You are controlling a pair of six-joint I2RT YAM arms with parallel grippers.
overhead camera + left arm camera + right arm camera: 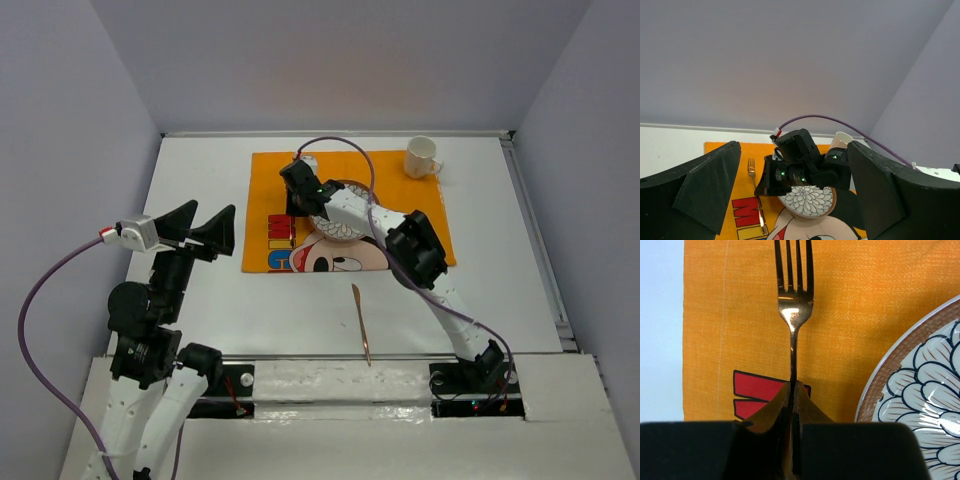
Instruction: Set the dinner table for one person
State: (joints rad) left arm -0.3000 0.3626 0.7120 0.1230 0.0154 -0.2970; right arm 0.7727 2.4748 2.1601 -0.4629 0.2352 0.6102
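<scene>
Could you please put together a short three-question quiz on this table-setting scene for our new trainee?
1. True or false: the right gripper is shut on the handle of the fork.
2. Fill the gap: the fork lies on the orange mat, to the ____ of the plate as the robot sees it.
3. Pick one: where does the cup stand? A) on the plate; B) by the mat's far right corner; C) between the arm bases.

Key: 1 true; 2 left; 3 B.
</scene>
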